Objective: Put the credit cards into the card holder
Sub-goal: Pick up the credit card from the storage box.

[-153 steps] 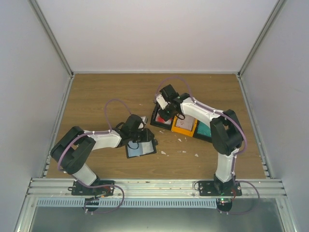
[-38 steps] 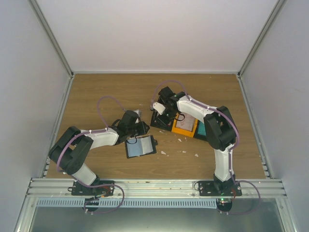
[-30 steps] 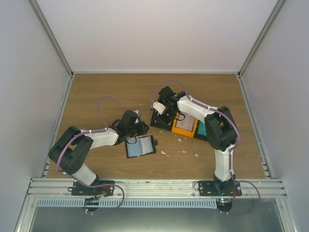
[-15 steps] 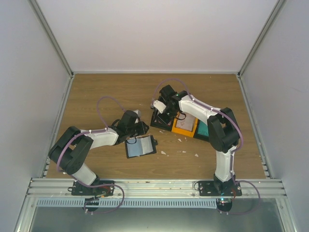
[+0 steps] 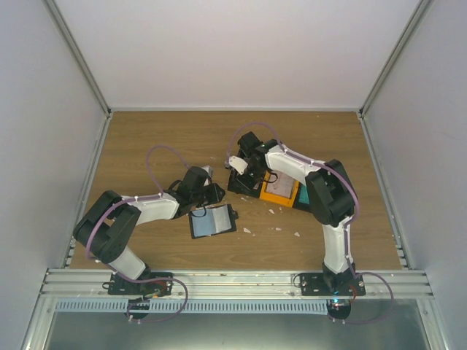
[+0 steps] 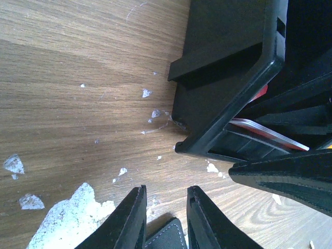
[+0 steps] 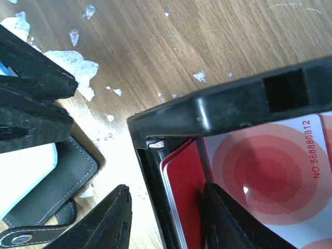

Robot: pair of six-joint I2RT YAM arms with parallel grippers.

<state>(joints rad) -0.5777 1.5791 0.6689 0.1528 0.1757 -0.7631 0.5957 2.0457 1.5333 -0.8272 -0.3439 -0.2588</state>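
The black card holder (image 5: pixel 213 222) lies open on the wood with a pale card in it. My left gripper (image 5: pixel 214 194) sits at its far edge. In the left wrist view the left gripper (image 6: pixel 165 207) is part open at a stitched corner of the card holder (image 6: pixel 167 237). My right gripper (image 5: pixel 237 173) is at the left end of the black bin (image 5: pixel 245 182). Its open jaws (image 7: pixel 166 212) straddle the bin wall (image 7: pixel 223 109): one finger outside, the other inside on a stack of red credit cards (image 7: pixel 187 202). A red-and-white card (image 7: pixel 270 166) lies beside them.
An orange bin (image 5: pixel 279 191) and a teal card (image 5: pixel 306 197) adjoin the black bin. White paper scraps (image 5: pixel 273 211) dot the wood, with a larger patch (image 6: pixel 72 218) near my left fingers. Grey walls enclose the table.
My right gripper's jaws have widened over the bin's left end. The left arm and card holder have stayed put for the last second; five seconds ago the left gripper was over the holder.
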